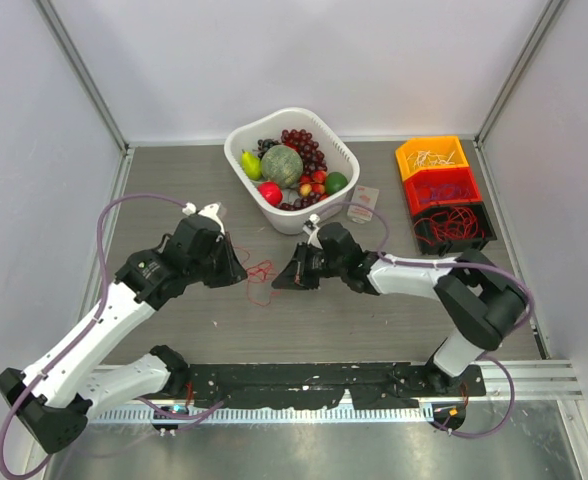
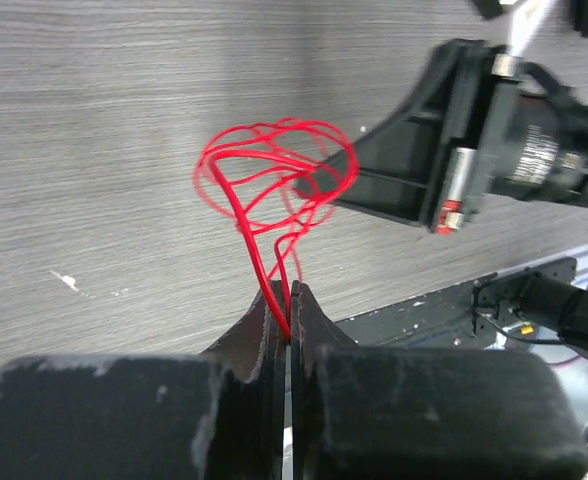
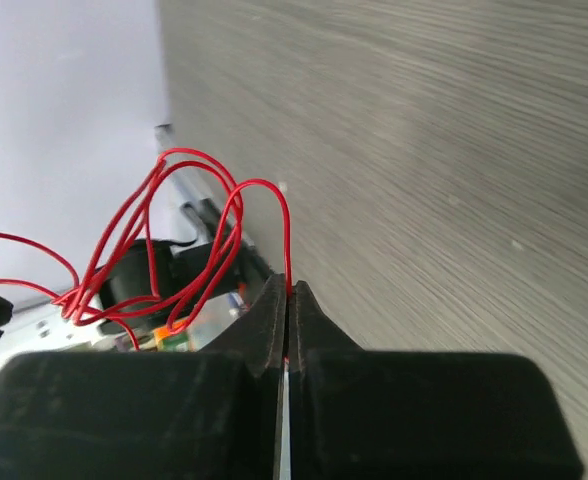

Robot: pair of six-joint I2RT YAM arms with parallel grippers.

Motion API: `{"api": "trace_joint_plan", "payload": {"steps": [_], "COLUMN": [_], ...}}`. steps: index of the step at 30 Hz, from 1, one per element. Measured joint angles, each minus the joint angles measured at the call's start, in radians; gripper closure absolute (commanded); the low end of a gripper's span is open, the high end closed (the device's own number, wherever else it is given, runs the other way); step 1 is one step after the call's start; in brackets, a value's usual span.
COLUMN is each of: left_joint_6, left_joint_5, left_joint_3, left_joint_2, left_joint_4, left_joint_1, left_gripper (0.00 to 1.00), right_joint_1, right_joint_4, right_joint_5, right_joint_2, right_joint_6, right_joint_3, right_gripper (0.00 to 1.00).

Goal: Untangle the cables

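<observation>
Cables (image 1: 261, 272) pinched by left gripper (image 1: 242, 273) and right gripper (image 1: 278, 282), middle of table (image 1: 374, 330).

Robot lab cell indicated: bench (image 1: 374, 320) boxed in by white panels (image 1: 304, 60), aluminium posts (image 1: 84, 75); mounting rail (image 1: 534, 378) at near edge.

Grey table (image 1: 374, 320) bearing basket (image 1: 296, 219), crates (image 1: 444, 207), small packet (image 1: 364, 203)

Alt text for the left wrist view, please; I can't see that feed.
The left gripper is shut on strands of the red cables, which loop into a tangle over the grey table. The right gripper reaches the tangle from the upper right.
</observation>
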Motion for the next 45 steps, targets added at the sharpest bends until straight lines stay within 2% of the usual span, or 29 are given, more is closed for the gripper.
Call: {"api": "trace_joint_plan", "payload": {"steps": [4, 6, 12, 16, 18, 20, 28, 30, 36, 39, 42, 45], "left_joint_6": [0.029, 0.055, 0.134, 0.157, 0.158, 0.156, 0.19, 0.214, 0.296, 0.333, 0.356, 0.372], "left_joint_5": [0.005, 0.023, 0.117, 0.156, 0.166, 0.171, 0.187, 0.182, 0.133, 0.119, 0.12, 0.122], "left_joint_3": [-0.011, -0.017, -0.074, -0.08, -0.086, -0.1, -0.142, -0.126, -0.021, 0.011, 0.026, 0.047], "left_joint_2": [0.053, 0.119, 0.36, 0.423, 0.425, 0.422, 0.423, 0.449, 0.583, 0.626, 0.65, 0.677], "left_joint_4": [-0.023, -0.034, -0.01, 0.019, 0.038, 0.061, 0.135, 0.146, 0.148, 0.149, 0.149, 0.152], "left_joint_1": [0.055, 0.089, 0.134, 0.136, 0.136, 0.136, 0.135, 0.128, 0.103, 0.097, 0.09, 0.078], "left_gripper": [1.0, 0.94, 0.63, 0.35, 0.3, 0.32, 0.57, 0.58, 0.46, 0.46, 0.56, 0.62], "right_joint_1": [0.0, 0.0, 0.0, 0.0, 0.0, 0.0, -0.041, -0.056, -0.072, -0.072, -0.072, -0.072], "right_joint_4": [-0.306, -0.431, -0.575, -0.589, -0.594, -0.599, -0.605, -0.605, -0.604, -0.603, -0.596, -0.591], "right_joint_5": [0.105, 0.155, 0.238, 0.275, 0.294, 0.307, 0.325, 0.324, 0.321, 0.315, 0.309, 0.305], "right_joint_2": [-0.086, -0.125, -0.151, -0.126, -0.113, -0.109, -0.118, -0.127, -0.13, -0.13, -0.13, -0.13], "right_joint_6": [-0.125, -0.184, -0.249, -0.257, -0.261, -0.263, -0.263, -0.263, -0.263, -0.263, -0.263, -0.263], "right_joint_3": [0.084, 0.127, 0.142, 0.138, 0.138, 0.138, 0.135, 0.13, 0.126, 0.125, 0.125, 0.125], "right_gripper": [0.99, 0.99, 0.99, 0.99, 0.99, 0.99, 0.99, 0.99, 0.99, 0.99, 0.99, 0.99]}}
